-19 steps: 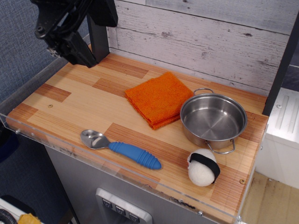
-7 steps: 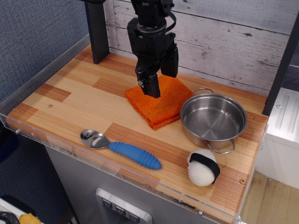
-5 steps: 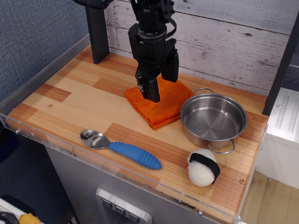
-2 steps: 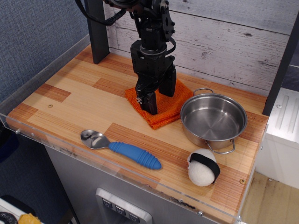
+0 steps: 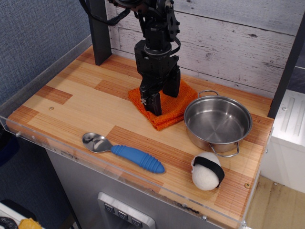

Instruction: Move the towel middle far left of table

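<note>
The table (image 5: 71, 102), a striped wooden top with a clear plastic rim, was bare wood along its left side, with a dark post standing at its back left corner. Near the front edge lay a spoon (image 5: 121, 151) with a steel bowl and a blue ribbed handle, its bowl pointing left. Right of the bare wood, toward the middle rear of the table, the orange towel (image 5: 174, 107) lay folded and flat, and the black gripper (image 5: 159, 102) stood directly over it, pointing straight down from the arm above. Its two fingers were spread apart, one fingertip low against the towel's left-front part and the other set farther back and right, with orange cloth showing between them; whether the tips actually pressed into the cloth could not be told. The towel's right corner lay just beside a steel pot (image 5: 218, 121), which stood empty on the right half of the table. In front of the pot, near the right front corner, sat a white plush sushi piece (image 5: 207, 171) wrapped with a black band.
</note>
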{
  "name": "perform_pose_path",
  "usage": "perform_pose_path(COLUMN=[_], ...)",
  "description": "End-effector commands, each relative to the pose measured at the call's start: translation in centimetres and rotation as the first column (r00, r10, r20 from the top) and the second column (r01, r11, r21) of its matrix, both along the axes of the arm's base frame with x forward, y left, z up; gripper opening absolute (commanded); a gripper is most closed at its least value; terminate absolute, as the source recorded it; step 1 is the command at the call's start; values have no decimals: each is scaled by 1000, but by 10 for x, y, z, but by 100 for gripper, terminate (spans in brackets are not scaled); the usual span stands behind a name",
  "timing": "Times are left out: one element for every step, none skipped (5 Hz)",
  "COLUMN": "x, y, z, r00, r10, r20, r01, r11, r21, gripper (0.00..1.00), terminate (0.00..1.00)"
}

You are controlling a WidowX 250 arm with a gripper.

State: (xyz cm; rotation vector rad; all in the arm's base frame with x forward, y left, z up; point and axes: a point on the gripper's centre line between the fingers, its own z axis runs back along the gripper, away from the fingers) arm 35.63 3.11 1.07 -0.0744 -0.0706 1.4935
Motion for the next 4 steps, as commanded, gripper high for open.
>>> perform_pose_path(x=[-10, -13, -18, -25], y=[29, 48, 67, 89], z=[16, 19, 20, 19], r00=[997, 996, 993, 988], r10=[57, 79, 110, 147], r20=[43, 41, 44, 36], r01=[-58, -82, -113, -150], r11=[998, 994, 990, 983], r21=[37, 66, 87, 106], gripper=[100, 100, 100, 100], terminate=[0, 0, 0, 0])
